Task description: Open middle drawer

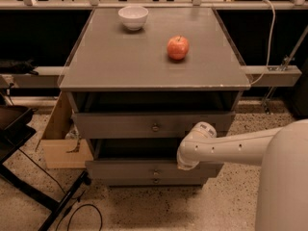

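One hand (186,163) sits at the upper right edge of the middle drawer (130,169) — its grip cannot be told.

Arm (236,146) outstretched, gripper (186,160) low ahead.

Middle drawer (125,169): wide flat grey front with a small round metal knob (155,172) at centre. It's second of three, under the top drawer (115,125) and just above the narrow bottom drawer (120,181). Front sits level and square. I see a dark gap above its top edge, so it reads as pulled out; how far, I can't tell. Gripper (185,161) is at that top edge, right of the knob, tucked behind the white wrist (195,141).
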Action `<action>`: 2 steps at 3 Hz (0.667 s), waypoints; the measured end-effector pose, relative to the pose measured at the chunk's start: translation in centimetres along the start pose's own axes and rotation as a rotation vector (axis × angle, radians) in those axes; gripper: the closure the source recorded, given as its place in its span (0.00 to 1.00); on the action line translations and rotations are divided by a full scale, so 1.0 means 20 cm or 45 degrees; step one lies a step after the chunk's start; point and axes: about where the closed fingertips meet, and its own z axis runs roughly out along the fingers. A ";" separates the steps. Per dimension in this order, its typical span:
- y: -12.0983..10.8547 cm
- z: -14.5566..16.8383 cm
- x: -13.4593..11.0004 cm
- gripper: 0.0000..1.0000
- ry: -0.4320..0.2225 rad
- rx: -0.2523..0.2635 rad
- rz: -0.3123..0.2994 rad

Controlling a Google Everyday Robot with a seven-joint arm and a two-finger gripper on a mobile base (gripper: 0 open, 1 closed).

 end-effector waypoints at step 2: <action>0.09 -0.02 0.03 1.00 0.010 -0.055 -0.003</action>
